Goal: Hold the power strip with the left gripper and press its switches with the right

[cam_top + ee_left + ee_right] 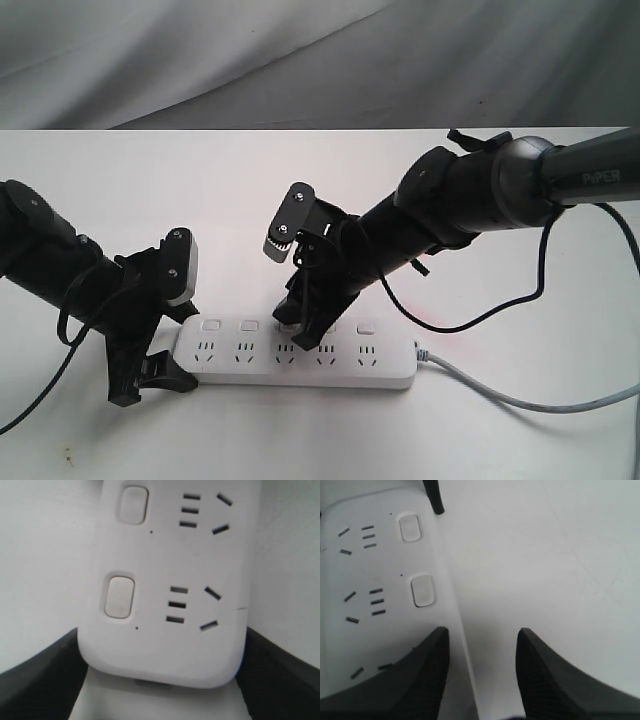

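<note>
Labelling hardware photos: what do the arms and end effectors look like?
The black left end effector carries a rounded white block and a thin black cable. The black right end effector bears a grey screwed plate; its dark arm reads PiPER, with a looping black cable.

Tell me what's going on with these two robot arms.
The black left gripper with the white block clamps one end of the long white plastic power strip. The black right gripper with the grey plate is lowered, jaws apart, at the middle of its row of small square switches; actual pressing can't be confirmed.
</note>
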Robot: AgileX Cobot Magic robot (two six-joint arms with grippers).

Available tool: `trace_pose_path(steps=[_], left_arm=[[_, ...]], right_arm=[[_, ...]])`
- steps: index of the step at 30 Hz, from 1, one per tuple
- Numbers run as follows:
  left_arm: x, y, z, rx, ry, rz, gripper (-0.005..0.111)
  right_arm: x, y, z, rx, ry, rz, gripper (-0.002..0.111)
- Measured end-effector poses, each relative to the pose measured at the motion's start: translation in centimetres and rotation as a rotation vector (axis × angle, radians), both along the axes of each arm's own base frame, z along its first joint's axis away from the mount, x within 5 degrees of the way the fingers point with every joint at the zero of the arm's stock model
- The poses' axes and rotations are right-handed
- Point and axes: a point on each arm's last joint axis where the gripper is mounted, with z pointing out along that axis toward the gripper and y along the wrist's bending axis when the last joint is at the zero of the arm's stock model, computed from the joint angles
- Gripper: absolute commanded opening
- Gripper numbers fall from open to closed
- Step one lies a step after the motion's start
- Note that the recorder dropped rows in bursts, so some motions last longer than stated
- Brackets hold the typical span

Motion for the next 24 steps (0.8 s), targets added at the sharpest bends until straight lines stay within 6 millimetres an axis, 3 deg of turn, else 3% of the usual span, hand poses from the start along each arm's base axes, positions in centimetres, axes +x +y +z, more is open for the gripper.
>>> trace_pose_path(steps=[24], left_arm=[[0.0, 0.0, 0.0, 0.0, 0.0, 0.0, 0.06]], right_arm=[[-0.15, 0.22, -0.73, 0.004, 0.047, 0.015, 0.041]])
